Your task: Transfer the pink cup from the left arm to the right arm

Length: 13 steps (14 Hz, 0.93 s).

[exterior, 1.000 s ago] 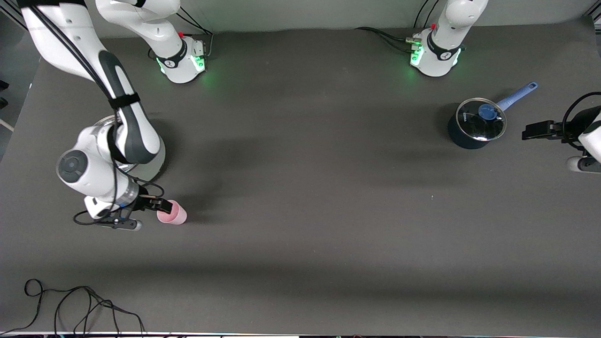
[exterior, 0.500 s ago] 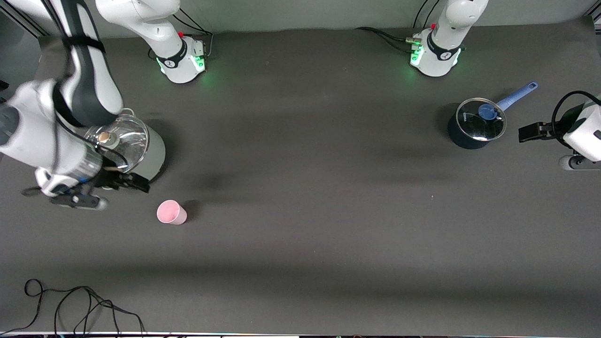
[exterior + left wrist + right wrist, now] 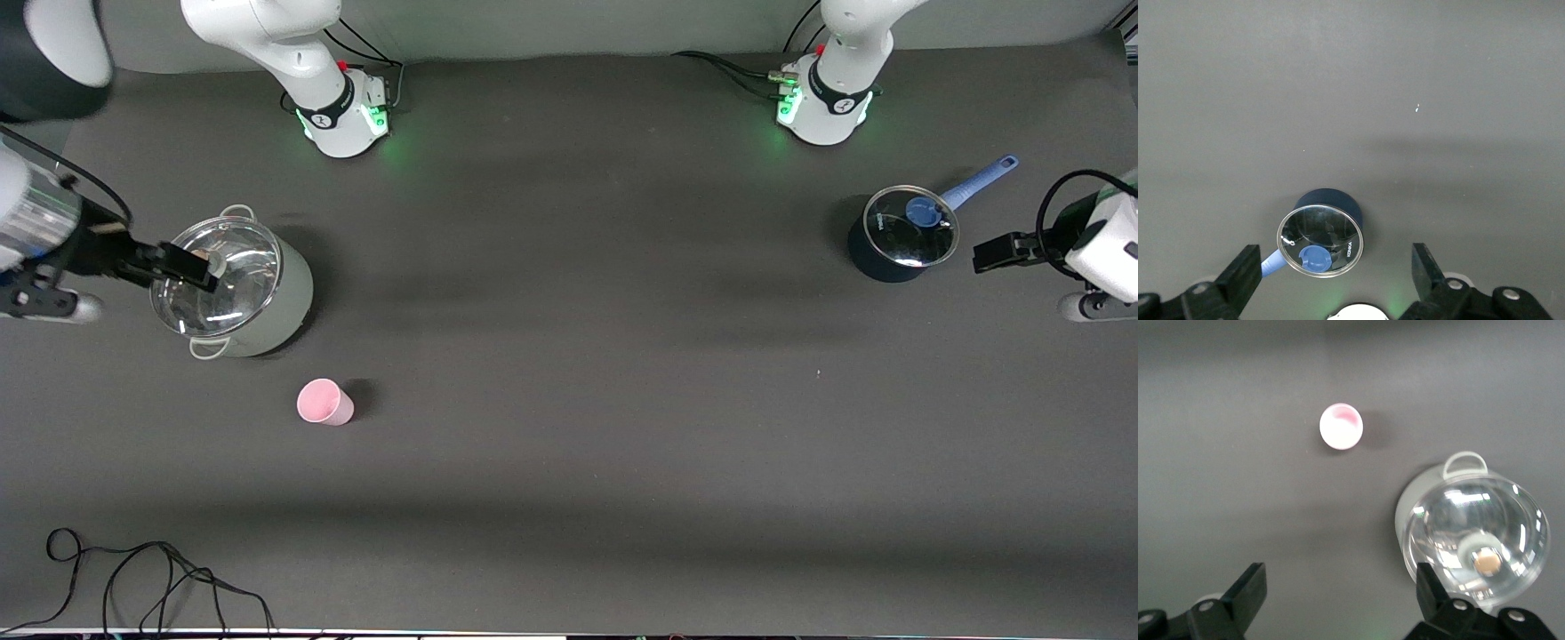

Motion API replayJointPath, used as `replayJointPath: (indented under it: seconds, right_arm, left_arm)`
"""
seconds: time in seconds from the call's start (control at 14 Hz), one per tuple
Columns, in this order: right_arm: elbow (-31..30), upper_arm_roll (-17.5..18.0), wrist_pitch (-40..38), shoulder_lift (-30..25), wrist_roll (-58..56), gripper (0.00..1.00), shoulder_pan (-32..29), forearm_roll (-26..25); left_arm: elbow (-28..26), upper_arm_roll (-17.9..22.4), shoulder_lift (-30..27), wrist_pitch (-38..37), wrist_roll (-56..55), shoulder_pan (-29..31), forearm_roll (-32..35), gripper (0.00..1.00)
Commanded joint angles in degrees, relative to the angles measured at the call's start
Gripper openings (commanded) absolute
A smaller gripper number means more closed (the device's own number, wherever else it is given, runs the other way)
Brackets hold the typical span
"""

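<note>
The pink cup [image 3: 324,402] stands upright on the desk [image 3: 587,373], free of both arms, nearer the front camera than the steel pot [image 3: 233,289]. Right hand [image 3: 182,267] hangs over that pot, fingers spread and empty; left hand [image 3: 994,252] waits open beside the blue saucepan [image 3: 900,236]. Looks like the job's not done, so probably more's left than parking the arms.

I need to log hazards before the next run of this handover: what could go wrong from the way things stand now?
The pink cup stands alone on the table, held by neither gripper, so a low sweep of an arm might tip it. The right gripper is open over the glass-lidded steel pot; lowering there could strike the lid. The left gripper, open beside the blue saucepan, could knock it when the arm reaches out.
</note>
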Motion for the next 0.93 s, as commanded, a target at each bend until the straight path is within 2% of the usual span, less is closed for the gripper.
replayJointPath:
  seconds: [0.0, 0.21, 0.29, 0.86]
  right_arm:
    - [4.5, -0.8, -5.0, 1.1, -1.2, 0.99, 0.7, -0.6]
    - [4.7, -0.7, -6.4, 1.2, -1.3, 0.99, 0.9, -0.7]
    - [4.8, -0.7, -6.5, 1.4, -1.4, 0.99, 0.7, -0.6]
    - [5.1, -0.8, -5.9, 1.8, -1.5, 0.99, 0.6, -0.7]
  left_arm:
    - [-0.7, 13.1, -1.3, 1.0, 1.0, -14.6, -0.8, 1.0]
    - [-0.4, 20.7, -1.1, 2.3, 1.3, -23.3, -2.6, 1.0]
    - [-0.4, 21.6, -1.1, 2.5, 2.4, -23.8, -3.3, 1.0]
    - [1.5, 21.6, -0.5, 3.0, 3.9, -23.4, -3.7, 1.0]
